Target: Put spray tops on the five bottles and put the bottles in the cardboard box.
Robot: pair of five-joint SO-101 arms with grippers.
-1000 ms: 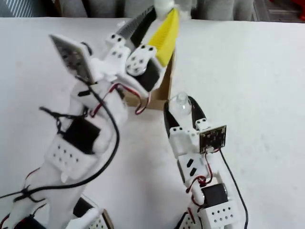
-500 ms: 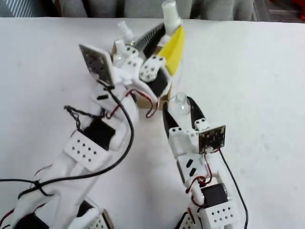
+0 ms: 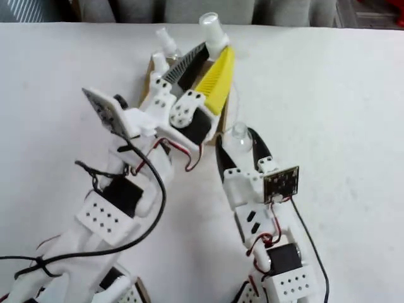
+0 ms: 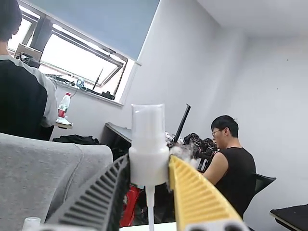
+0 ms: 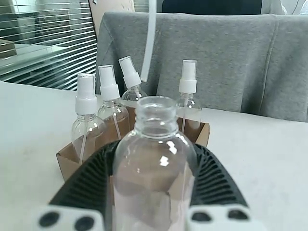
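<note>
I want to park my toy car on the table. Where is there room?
Wide bare table lies right of the right gripper and its open bottle; another bare patch lies left of the left arm. The middle is crowded: the cardboard box, its capped bottles and the left gripper with a spray top sit close together.

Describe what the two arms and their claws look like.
The left arm and right arm are white plastic with black motors and red and black cables. The left claw has one yellow ribbed finger and one dark grey; the right claw has two curved black fingers. Each wrist carries a small circuit board.
</note>
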